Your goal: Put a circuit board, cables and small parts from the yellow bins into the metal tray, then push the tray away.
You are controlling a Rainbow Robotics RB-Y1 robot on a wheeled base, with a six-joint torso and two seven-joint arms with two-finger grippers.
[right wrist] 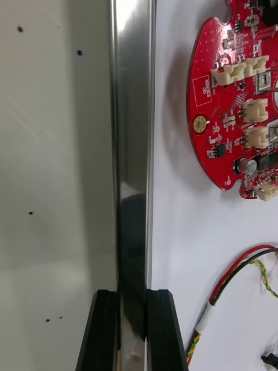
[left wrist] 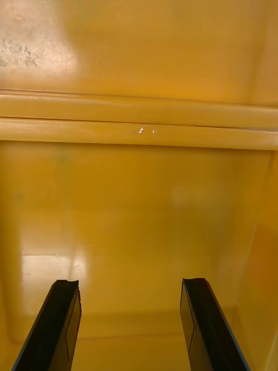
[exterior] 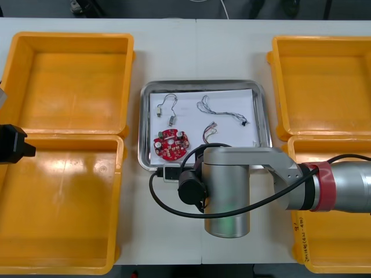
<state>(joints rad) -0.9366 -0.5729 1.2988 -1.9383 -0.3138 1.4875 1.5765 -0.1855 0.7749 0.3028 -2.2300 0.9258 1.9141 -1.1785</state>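
Note:
The metal tray (exterior: 262, 110) lies between the yellow bins, white inside. In it are a round red circuit board (exterior: 170, 144), a dark cable (exterior: 167, 103), a twisted blue and white cable (exterior: 211, 107) and a red and yellow cable (exterior: 210, 127). My right gripper (exterior: 168, 172) is at the tray's near rim, next to the board. In the right wrist view the gripper (right wrist: 132, 293) is shut on the shiny rim (right wrist: 133, 145), one finger on each side, with the board (right wrist: 231, 110) and the red and yellow cable (right wrist: 231, 284) just inside. My left gripper (left wrist: 130, 284) hangs open over a bin floor.
Two yellow bins (exterior: 69, 81) stand at the left and two (exterior: 324, 87) at the right. The left arm (exterior: 11, 145) is at the far left, over the wall between the two left bins (left wrist: 139, 124). Bare table (exterior: 197, 52) lies beyond the tray.

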